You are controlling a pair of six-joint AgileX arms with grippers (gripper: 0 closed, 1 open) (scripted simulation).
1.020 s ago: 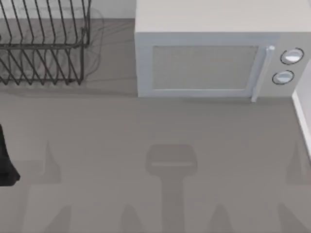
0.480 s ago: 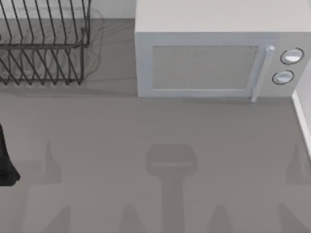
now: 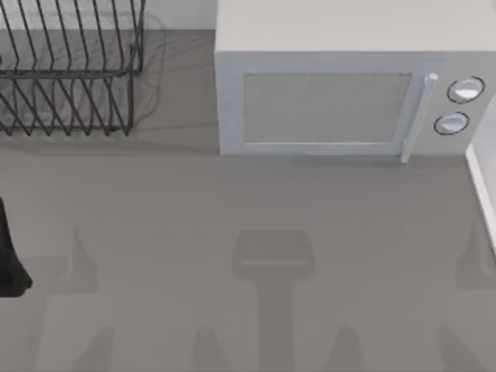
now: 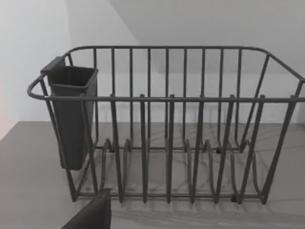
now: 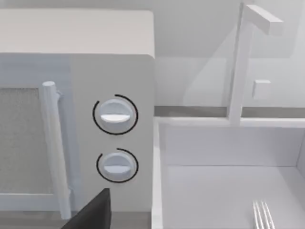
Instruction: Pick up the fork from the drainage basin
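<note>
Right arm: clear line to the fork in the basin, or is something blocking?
Probably yes. In the right wrist view the fork's tines lie on the open basin floor, beside the microwave; nothing covers them. The faucet stands at the basin's back rim.

Little of the robot's body is in sight. At the top view's left edge the left arm (image 3: 9,260) appears as a plain black, matte sliver with a slanted lower end, without visible markings, cables or screws. In each wrist view a dark charcoal wedge with a finely grained, matte surface rises from the lower edge, probably part of that arm's gripper: left gripper (image 4: 91,214), right gripper (image 5: 91,212). Each has a straight vertical side and a sloping side.
</note>
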